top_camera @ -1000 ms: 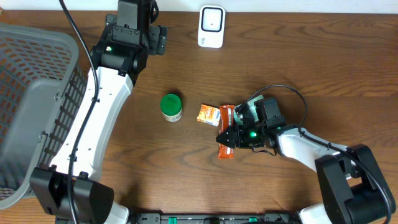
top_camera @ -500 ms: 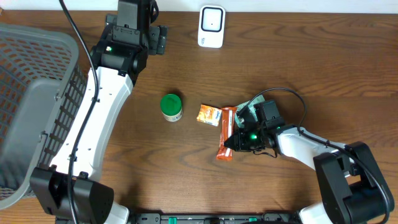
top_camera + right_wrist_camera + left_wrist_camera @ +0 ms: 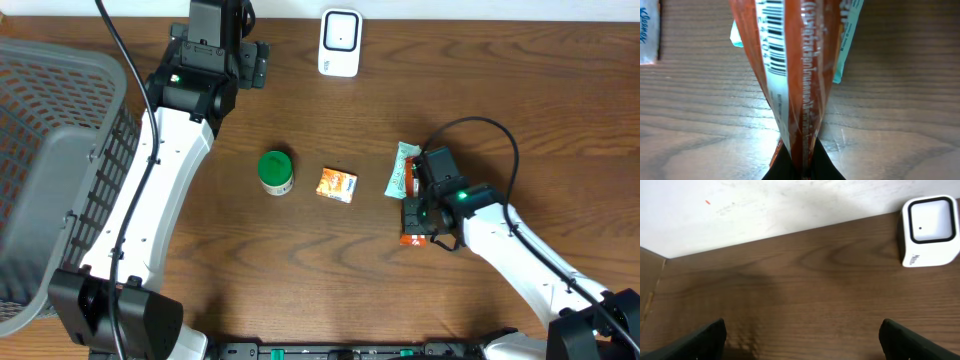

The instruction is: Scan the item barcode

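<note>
Overhead barely glimpses the red-orange snack packet (image 3: pixel 411 238) under the right jaws, just below a teal packet (image 3: pixel 403 172) and well apart from the scanner (image 3: pixel 340 42). Right wrist delivers: jaws pinched tight on the packet's end, barcode (image 3: pixel 776 45) facing the lens, white print unreadable. Left wrist: jaws spread wide, empty, above the table (image 3: pixel 790 305).

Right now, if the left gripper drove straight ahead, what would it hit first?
Probably bare table, then its far edge; the scanner sits right of that line. Depth is unclear.
</note>
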Tool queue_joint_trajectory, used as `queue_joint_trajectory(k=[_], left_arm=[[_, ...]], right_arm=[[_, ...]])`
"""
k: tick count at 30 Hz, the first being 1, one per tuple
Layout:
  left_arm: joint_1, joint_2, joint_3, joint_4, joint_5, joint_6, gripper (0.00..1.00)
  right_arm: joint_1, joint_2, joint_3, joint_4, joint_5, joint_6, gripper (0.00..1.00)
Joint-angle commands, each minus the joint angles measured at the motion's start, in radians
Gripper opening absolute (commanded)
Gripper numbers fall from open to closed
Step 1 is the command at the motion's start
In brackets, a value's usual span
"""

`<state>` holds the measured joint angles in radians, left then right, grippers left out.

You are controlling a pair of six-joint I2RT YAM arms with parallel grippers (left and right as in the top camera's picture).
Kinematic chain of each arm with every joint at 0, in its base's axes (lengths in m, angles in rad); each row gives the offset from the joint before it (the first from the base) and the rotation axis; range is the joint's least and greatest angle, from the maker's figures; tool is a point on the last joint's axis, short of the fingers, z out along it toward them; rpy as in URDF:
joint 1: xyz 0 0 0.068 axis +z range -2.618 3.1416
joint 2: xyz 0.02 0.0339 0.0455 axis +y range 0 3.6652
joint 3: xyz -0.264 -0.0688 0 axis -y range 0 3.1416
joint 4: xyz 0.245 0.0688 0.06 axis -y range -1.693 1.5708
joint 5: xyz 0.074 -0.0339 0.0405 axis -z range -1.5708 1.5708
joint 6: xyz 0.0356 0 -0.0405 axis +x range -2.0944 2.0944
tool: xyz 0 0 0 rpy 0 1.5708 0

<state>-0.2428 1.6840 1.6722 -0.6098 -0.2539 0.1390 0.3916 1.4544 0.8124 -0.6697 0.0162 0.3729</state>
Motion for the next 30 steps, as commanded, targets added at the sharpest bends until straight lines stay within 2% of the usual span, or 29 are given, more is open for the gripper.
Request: queue_joint_trajectory(k=[1, 7, 12, 15, 24, 30], left_arm=[[0.005, -0.012, 0.0, -0.003, 0.034, 0.006, 0.98], [0.005, -0.012, 0.0, -0.003, 0.034, 0.006, 0.98], [0.005, -0.012, 0.0, -0.006, 0.034, 0.006, 0.98], [0.005, -0.012, 0.0, -0.006, 0.034, 0.006, 0.98], [0.005, -0.012, 0.0, -0.007, 0.034, 0.006, 0.98], [0.005, -0.012, 0.0, -0.007, 0.034, 0.006, 0.98]], right_arm=[[0.051, -0.005, 0.014, -0.011, 0.154, -0.03, 0.02], [0.095, 0.005, 0.014, -0.048, 0.412, -0.03, 0.02], [0.134, 0.006, 0.014, -0.056, 0.539, -0.03, 0.02], [0.155, 0.011, 0.014, -0.046, 0.708, -0.031, 0.02], [0.162, 0.116, 0.019, 0.055, 0.729, -0.064, 0.01], [0.167, 0.117, 0.064, 0.096, 0.897, -0.119, 0.01]])
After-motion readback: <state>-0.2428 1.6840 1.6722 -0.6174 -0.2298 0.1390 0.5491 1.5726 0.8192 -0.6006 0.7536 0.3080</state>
